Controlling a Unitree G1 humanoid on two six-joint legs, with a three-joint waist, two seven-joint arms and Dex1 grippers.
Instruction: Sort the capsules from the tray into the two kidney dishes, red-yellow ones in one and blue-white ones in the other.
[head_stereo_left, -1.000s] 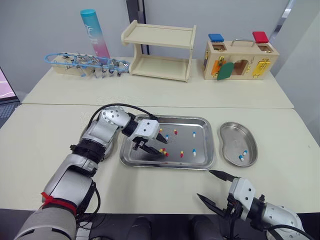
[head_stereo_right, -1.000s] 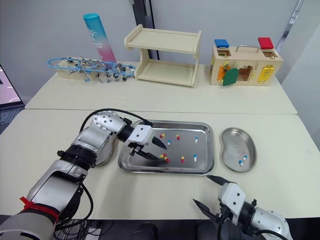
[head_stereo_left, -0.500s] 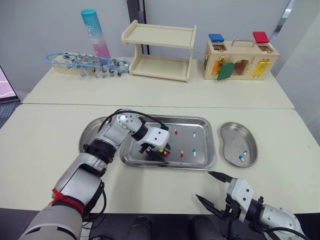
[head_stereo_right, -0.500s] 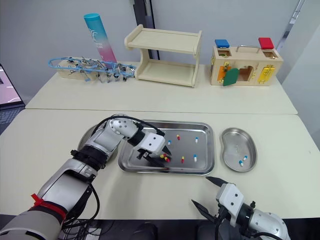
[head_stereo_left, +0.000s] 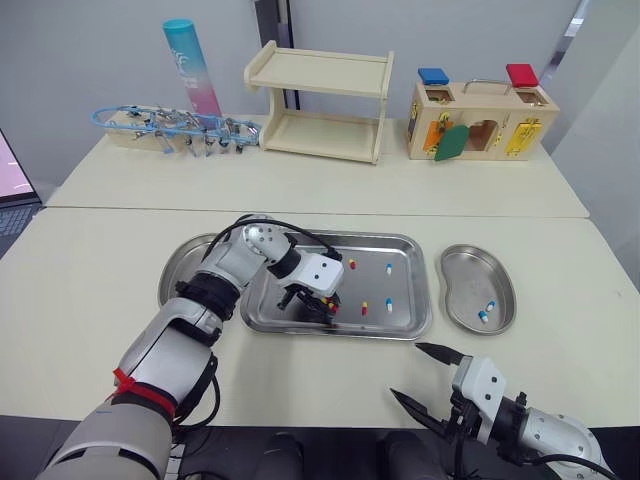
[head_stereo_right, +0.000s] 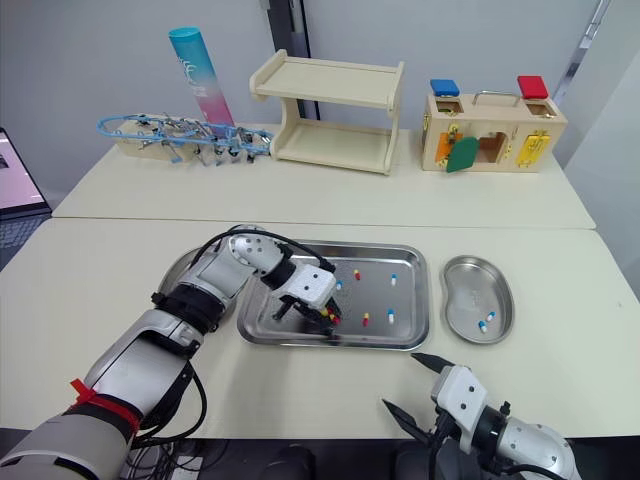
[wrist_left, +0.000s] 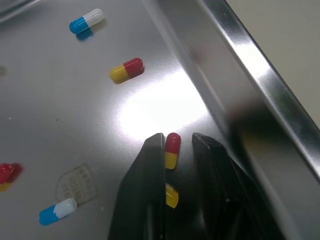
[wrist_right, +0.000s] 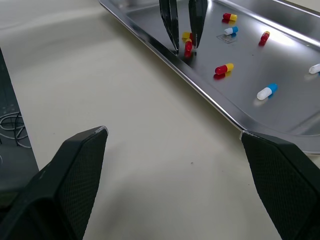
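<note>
Capsules (head_stereo_left: 364, 307) lie scattered in the steel tray (head_stereo_left: 405, 250) at mid-table. Two blue-white ones (head_stereo_left: 485, 310) are already in the right kidney dish (head_stereo_left: 465, 270). The left kidney dish (head_stereo_left: 178, 272) sits just beside the tray's other end, mostly behind the left arm, contents not visible.

Left gripper (wrist_left: 177, 142) is down on the tray floor near the front rim. Its fingers are narrowly apart and straddle one red-yellow capsule (wrist_left: 172, 150). One finger touches it and a small gap shows on the other side, so it's not clamped yet. A second red-yellow capsule (wrist_left: 171, 196) lies just behind it, close enough to get nudged.

Right gripper (head_stereo_left: 408, 370) is over the table near its front edge, spread wide, holding nothing.

Handling guess: the capsule is tiny, very light, hard-shelled and smooth. On polished steel it'll likely skid or squirt out. Best to pinch across the middle of its short width, gently, then lift straight up.
</note>
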